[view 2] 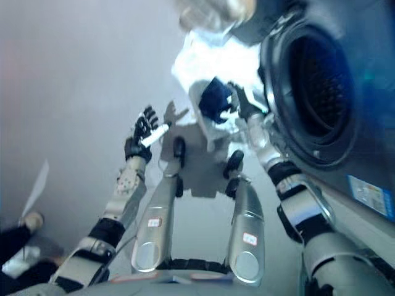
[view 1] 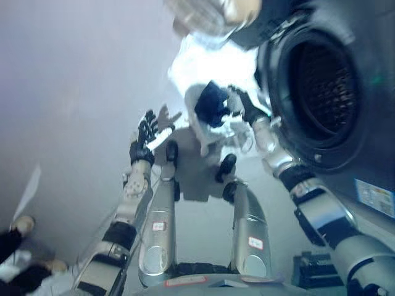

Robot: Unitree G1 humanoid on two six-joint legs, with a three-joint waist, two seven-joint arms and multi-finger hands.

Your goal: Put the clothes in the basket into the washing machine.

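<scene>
The washing machine [view 1: 345, 142] stands at the right with its dark drum [view 1: 324, 92] open towards me. A white basket [view 1: 200, 132] sits on the floor before it, with a dark blue garment [view 1: 211, 103] at its top. My right hand [view 1: 247, 108] is at the basket's right side, against the blue garment and just in front of the drum's rim; its grip is blurred. My left hand [view 1: 147, 132] is raised left of the basket, open with fingers spread, holding nothing.
The machine's round glass door [view 1: 210, 12] hangs open at the top. A person's shoes and dark legs [view 1: 21, 225] are at the lower left, beside a white sheet [view 1: 28, 191] on the floor. A dark crate [view 1: 315, 268] sits at the lower right.
</scene>
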